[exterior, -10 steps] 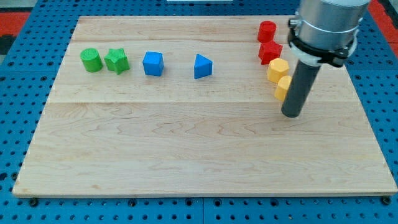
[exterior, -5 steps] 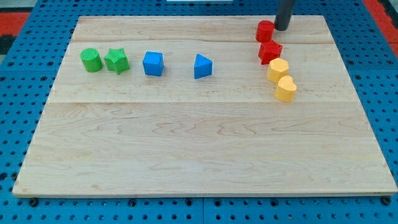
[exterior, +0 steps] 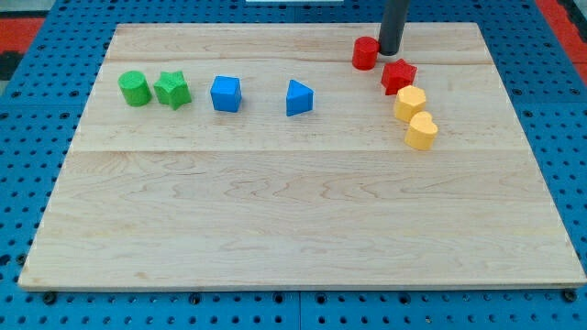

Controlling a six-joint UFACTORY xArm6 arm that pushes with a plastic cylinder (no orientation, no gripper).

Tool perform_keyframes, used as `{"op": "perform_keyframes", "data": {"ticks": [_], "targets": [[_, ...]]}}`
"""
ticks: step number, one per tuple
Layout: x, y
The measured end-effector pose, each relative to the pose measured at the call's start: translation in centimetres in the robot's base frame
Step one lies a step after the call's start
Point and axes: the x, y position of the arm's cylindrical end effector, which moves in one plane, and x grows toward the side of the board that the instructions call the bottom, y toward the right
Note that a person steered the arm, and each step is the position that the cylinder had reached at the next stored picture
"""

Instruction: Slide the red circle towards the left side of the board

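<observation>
The red circle (exterior: pixel 365 53) lies near the view's top, right of the middle of the wooden board (exterior: pixel 293 211). My tip (exterior: pixel 390 51) stands right against the circle's right side. The rod rises out of the view's top. A red star (exterior: pixel 399 75) lies just below and to the right of my tip.
A yellow hexagon (exterior: pixel 410 103) and a yellow heart (exterior: pixel 422 131) lie below the red star. A blue triangle (exterior: pixel 297 97) and a blue cube (exterior: pixel 226 93) lie left of the circle. A green star (exterior: pixel 172 89) and a green cylinder (exterior: pixel 134 88) lie at the far left.
My tip moved from beside the yellow heart up to the top, then left, pushing the red circle a short way left, away from the red star.
</observation>
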Motion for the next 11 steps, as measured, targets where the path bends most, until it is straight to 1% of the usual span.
{"op": "perform_keyframes", "data": {"ticks": [5,7,8,9,10,11], "targets": [[0.6,-0.1],[0.8,-3.4],[-0.3,-4.8],[0.0,-11.4],[1.8,-15.3],[2.4,-6.4]]}}
